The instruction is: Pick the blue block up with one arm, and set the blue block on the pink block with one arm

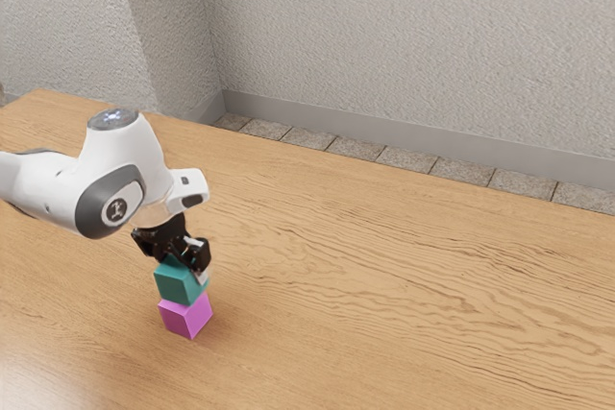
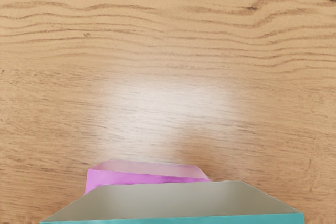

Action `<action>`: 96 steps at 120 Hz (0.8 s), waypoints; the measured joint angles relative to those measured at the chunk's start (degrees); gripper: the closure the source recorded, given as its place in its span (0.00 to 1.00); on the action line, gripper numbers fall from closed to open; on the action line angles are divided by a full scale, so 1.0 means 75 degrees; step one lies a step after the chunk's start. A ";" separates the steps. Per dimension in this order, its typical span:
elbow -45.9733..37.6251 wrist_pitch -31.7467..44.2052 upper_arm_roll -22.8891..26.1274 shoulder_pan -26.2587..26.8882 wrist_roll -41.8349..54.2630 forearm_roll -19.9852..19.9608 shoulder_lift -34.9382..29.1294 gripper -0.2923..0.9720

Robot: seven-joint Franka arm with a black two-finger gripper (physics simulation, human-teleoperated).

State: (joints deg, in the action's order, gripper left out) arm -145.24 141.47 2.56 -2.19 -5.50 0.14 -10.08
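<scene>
We see bright, soft, even light on the light-brown wooden tabletop [image 1: 404,266], with a pale sheen at the exterior view's seven o'clock. At the wrist, white glare lies on the wood just beyond the small pink cube [image 2: 142,174]; the top face of the blue-green cube [image 2: 173,200] looks washed pale.

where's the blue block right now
In the exterior view's lower left, the blue block sits on top of the pink block, directly under the gripper, above the wooden tabletop.
</scene>
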 joint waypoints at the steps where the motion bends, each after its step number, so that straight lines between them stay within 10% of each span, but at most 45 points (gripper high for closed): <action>1: -0.0013 -0.0003 0.0000 -0.0004 -0.0007 0.0000 -0.0012 0.49; 54: 0.0095 -0.0246 -0.0016 -0.0031 -0.0061 -0.0101 -0.0025 0.31; 96: 0.6225 -0.4827 -0.1485 0.0964 0.0109 -0.0650 0.0937 0.25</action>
State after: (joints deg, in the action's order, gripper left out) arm -98.55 105.27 -8.58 5.04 -4.69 -4.74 -3.05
